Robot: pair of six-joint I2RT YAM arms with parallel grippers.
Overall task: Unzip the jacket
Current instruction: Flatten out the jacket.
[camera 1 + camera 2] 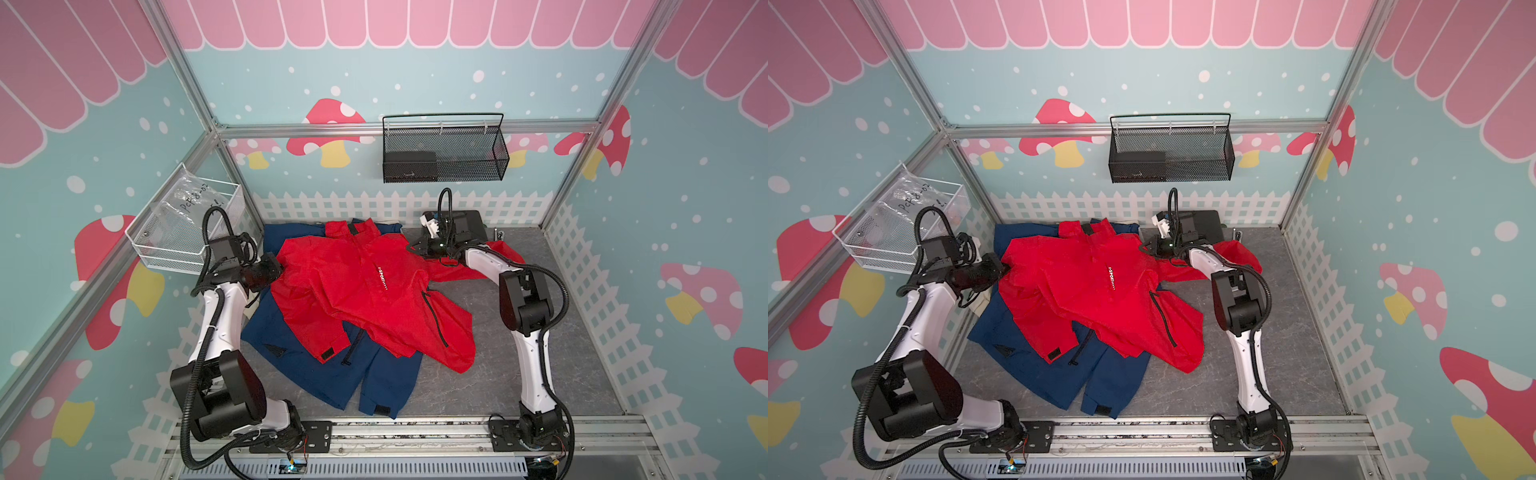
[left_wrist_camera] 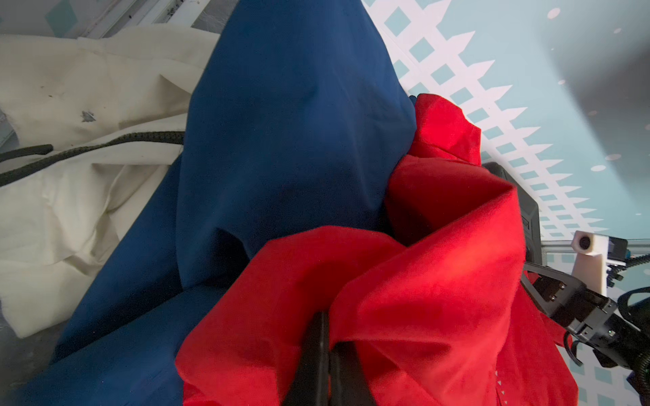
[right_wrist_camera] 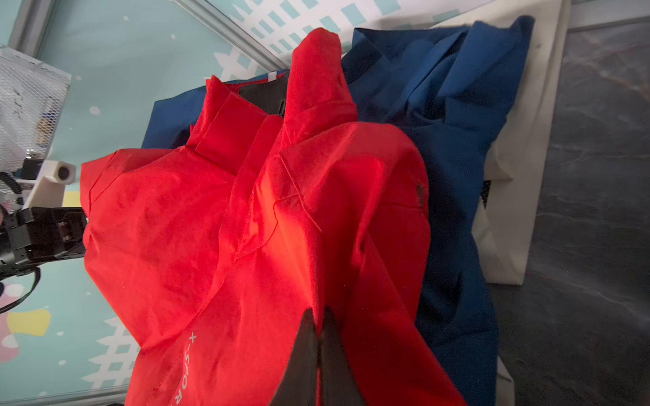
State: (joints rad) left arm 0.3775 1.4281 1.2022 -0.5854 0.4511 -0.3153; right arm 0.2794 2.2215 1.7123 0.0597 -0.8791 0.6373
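A red jacket [image 1: 365, 291] lies crumpled on top of a dark blue garment [image 1: 316, 365] in both top views, collar toward the back wall. White lettering [image 1: 381, 279] runs down its front; I cannot make out the front zip's slider. My left gripper [image 1: 279, 266] is shut on a fold of red fabric at the jacket's left shoulder, shown close up in the left wrist view [image 2: 330, 330]. At the jacket's right shoulder my right gripper [image 1: 411, 247] has its fingers [image 3: 319, 313] open. The cloth in my left gripper is lifted off the table.
A cream cloth [image 2: 88, 88] lies under the blue garment. A white wire basket [image 1: 187, 224] hangs on the left wall, a black mesh basket [image 1: 444, 149] on the back wall. A black box [image 1: 467, 222] sits at the back right. The grey tabletop [image 1: 540, 332] shows on the right.
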